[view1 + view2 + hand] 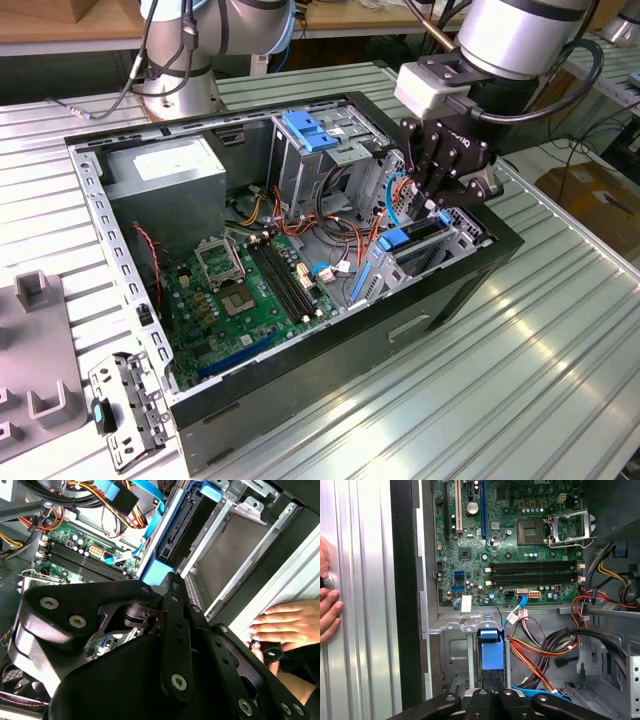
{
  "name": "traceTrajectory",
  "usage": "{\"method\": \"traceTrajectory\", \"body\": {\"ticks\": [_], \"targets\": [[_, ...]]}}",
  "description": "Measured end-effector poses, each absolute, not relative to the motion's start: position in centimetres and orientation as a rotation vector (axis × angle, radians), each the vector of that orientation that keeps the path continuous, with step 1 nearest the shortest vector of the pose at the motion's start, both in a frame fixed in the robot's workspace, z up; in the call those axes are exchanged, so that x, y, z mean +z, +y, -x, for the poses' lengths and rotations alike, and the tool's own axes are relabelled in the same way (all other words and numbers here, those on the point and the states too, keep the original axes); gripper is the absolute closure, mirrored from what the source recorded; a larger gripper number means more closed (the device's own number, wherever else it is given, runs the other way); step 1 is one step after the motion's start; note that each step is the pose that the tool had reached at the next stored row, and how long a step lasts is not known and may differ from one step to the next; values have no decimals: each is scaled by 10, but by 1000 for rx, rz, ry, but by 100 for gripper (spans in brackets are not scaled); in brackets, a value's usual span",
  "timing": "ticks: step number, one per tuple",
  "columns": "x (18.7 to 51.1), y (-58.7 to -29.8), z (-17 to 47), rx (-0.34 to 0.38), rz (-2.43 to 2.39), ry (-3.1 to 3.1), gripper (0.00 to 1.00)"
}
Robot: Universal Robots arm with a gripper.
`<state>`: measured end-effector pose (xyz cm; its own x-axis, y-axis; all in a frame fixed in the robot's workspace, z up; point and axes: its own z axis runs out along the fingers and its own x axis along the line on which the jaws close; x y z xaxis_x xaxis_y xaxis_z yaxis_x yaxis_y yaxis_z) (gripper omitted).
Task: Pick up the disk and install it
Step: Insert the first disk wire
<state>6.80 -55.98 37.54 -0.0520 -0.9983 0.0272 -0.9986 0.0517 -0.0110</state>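
1. Disk (415, 240) stands on edge in bay (466, 240), right of centre in exterior view; long axis rises toward the exterior view's right.
2. Dark casing, blue rail.
3. Gripper (440, 203) fingers fully together, not pinching disk.

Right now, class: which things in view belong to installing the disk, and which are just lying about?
Belongs to the job: disk, standing in the drive bay; gripper, close over it.

Just lying about: power supply; motherboard; upper drive cage; person's hand beside the case.
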Motion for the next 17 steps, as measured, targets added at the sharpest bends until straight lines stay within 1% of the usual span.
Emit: {"method": "traceTrajectory", "body": {"ticks": [11, 16, 17], "targets": [[375, -560, -82, 42, -2241, -2185, 89], [385, -560, -82, 41, -2247, -2177, 89], [391, -560, -82, 39, -2249, -2175, 89]]}}
